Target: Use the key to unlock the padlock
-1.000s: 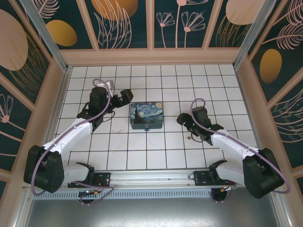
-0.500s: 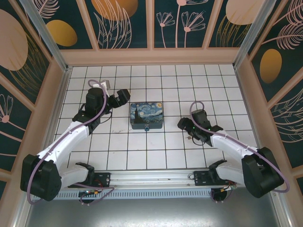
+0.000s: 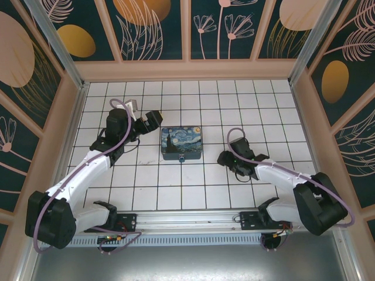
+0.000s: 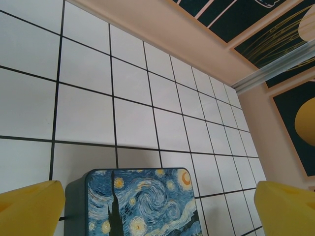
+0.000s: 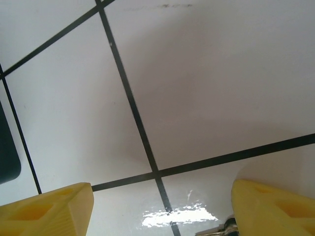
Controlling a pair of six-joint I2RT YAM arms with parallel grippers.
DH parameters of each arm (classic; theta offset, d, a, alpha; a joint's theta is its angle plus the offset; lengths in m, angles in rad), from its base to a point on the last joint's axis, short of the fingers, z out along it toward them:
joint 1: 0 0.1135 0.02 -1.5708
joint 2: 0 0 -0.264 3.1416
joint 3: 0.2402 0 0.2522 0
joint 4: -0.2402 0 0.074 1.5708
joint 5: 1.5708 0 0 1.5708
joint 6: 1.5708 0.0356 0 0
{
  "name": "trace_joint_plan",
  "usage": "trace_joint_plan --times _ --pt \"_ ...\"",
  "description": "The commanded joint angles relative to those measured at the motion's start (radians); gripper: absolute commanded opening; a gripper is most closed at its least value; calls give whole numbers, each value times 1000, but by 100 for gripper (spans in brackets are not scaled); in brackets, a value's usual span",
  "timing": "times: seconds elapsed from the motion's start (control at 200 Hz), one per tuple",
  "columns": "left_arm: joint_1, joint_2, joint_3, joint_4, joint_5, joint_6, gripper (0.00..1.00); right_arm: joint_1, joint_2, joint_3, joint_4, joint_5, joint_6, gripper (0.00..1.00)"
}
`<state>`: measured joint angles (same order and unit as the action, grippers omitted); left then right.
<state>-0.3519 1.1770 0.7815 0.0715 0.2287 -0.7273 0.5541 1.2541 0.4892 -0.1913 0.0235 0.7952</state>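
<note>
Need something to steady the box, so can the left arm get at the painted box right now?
Probably yes: the left pincer stands open, and the painted box sits just ahead between its fingers, with bare tile around it.

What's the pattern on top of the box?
A swirly blue and yellow starry-night painting; the box shows best in the left wrist view.

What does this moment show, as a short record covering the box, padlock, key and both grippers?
container: painted box lying flat on the tiled floor, mid-table
lock: padlock, tiny and bluish, at the box's near edge
key: probably the silvery bit on the floor beside one finger of the right gripper; not gripped
left arm: left gripper open, above the box's left side
right arm: right gripper open, low over the floor, to the right of the box
</note>
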Motion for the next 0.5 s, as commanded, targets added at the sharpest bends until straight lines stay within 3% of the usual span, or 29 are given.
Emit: trace_joint_plan --times 0.0,0.265,0.495 --pt "4 9 -15 38 20 -16 98 83 45 5 -97 -69 62 73" --pt "4 24 -16 55 40 -20 99 216 19 23 -159 -44 147 70" --pt "4 48 -22 69 59 -30 98 226 -104 67 -273 118 205 69"
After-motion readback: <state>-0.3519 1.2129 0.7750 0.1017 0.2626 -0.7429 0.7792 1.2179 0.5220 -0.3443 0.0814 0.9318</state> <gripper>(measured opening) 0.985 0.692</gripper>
